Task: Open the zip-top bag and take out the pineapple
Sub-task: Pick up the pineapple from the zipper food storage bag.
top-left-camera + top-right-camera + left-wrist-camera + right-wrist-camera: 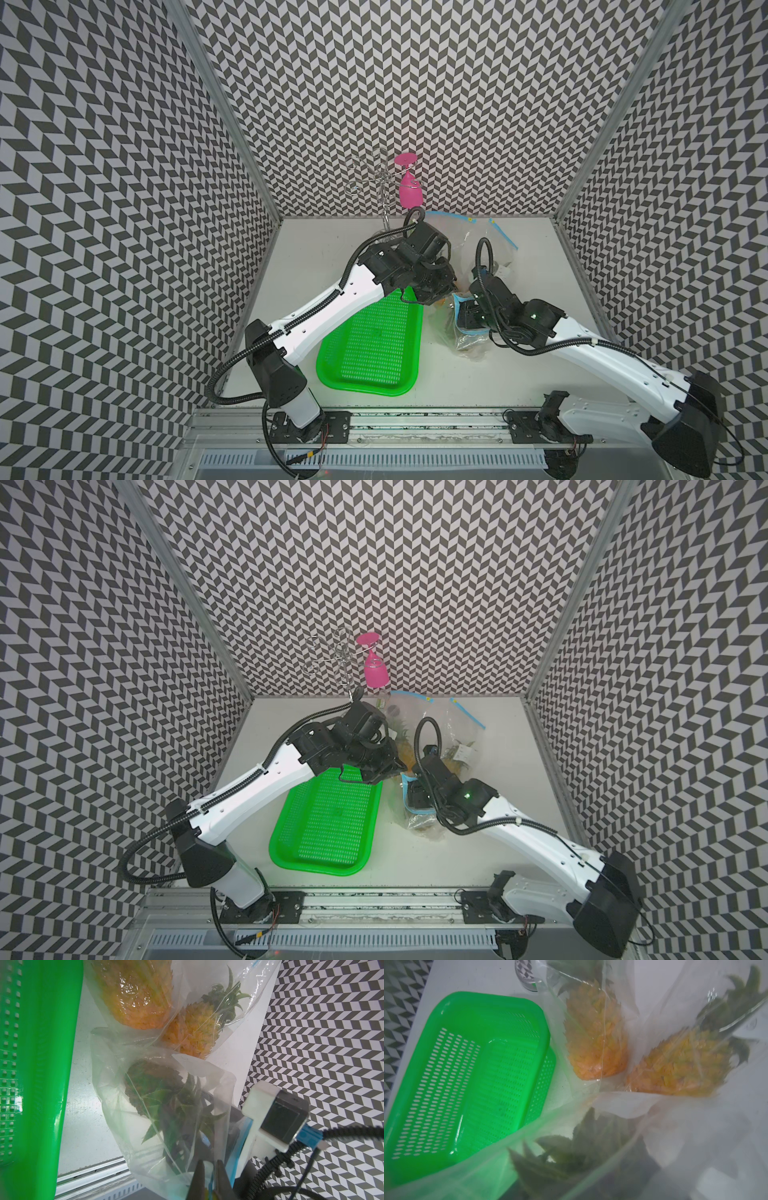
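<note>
The zip-top bag (pixel 469 345) lies right of the tray, its blue-zipped mouth (pixel 457 300) lifted between the two arms. My left gripper (pixel 209 1178) is shut on the bag's rim beside the blue zip strip (pixel 239 1147); in a top view it (pixel 448 294) sits at the mouth's left edge. The pineapple (pixel 153 1084) lies inside, dark-bodied, with its green leaves (pixel 170 1109) pointing at the opening. My right gripper (pixel 467 316) reaches into the mouth. In the right wrist view the leaves (pixel 581 1147) loom close through the film, and the fingers themselves are hidden.
A green perforated tray (pixel 361 388) lies left of the bag, partly under the left arm. Two more bagged pineapples (pixel 596 1039) (pixel 679 1064) lie behind it. A wire rack with a pink glass (pixel 409 187) stands at the back wall.
</note>
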Controlling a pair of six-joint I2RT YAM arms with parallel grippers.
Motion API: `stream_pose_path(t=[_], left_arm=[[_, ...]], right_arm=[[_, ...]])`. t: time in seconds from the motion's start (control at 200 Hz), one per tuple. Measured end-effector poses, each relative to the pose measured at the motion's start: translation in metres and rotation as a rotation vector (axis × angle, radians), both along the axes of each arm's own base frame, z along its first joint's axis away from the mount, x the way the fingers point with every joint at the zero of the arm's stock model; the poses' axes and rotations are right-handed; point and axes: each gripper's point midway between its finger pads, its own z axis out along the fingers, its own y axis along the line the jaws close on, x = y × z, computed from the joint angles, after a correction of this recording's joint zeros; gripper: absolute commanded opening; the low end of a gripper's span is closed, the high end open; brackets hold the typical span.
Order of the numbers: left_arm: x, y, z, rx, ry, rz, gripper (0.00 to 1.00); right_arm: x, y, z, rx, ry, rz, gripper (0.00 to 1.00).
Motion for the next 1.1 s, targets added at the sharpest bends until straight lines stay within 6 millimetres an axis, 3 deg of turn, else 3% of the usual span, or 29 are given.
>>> stream_pose_path(t=[0.05, 0.095, 0.26, 0.36, 0.426, 0.626, 0.746, 0.826, 0.941, 1.096], left_arm=[[0.000, 0.000, 0.001, -0.002, -0.002, 0.000, 0.00], [0.000, 0.001, 0.002, -0.004, -0.005, 0.001, 0.03], [0.006, 0.008, 0.012, -0.005, -0.051, 0.022, 0.82], [0.017, 0.016, 0.025, -0.011, -0.101, 0.058, 0.94], [0.028, 0.026, 0.038, -0.016, -0.138, 0.100, 0.95], [0.055, 0.074, 0.077, -0.036, -0.236, 0.261, 0.96], [0.065, 0.107, 0.085, -0.038, -0.243, 0.358, 0.97], [0.069, 0.129, 0.073, -0.028, -0.203, 0.416, 0.97], [0.074, 0.151, 0.036, -0.023, -0.089, 0.478, 1.00], [0.077, 0.152, -0.008, -0.056, 0.070, 0.508, 1.00]], right_arm=[[0.002, -0.001, 0.003, 0.004, -0.015, -0.007, 0.00], [0.003, -0.003, 0.005, -0.001, -0.027, -0.014, 0.00], [0.000, -0.007, 0.011, -0.012, -0.019, -0.019, 0.00], [-0.006, -0.011, 0.027, -0.003, -0.014, -0.020, 0.00], [-0.006, -0.012, 0.049, 0.019, -0.030, -0.022, 0.00], [0.006, -0.005, 0.144, 0.170, -0.162, -0.030, 0.00], [0.019, -0.003, 0.178, 0.225, -0.202, -0.035, 0.00], [0.030, 0.003, 0.191, 0.248, -0.210, -0.029, 0.00], [0.042, 0.016, 0.199, 0.270, -0.203, -0.004, 0.00], [0.045, 0.033, 0.198, 0.300, -0.175, 0.052, 0.00]])
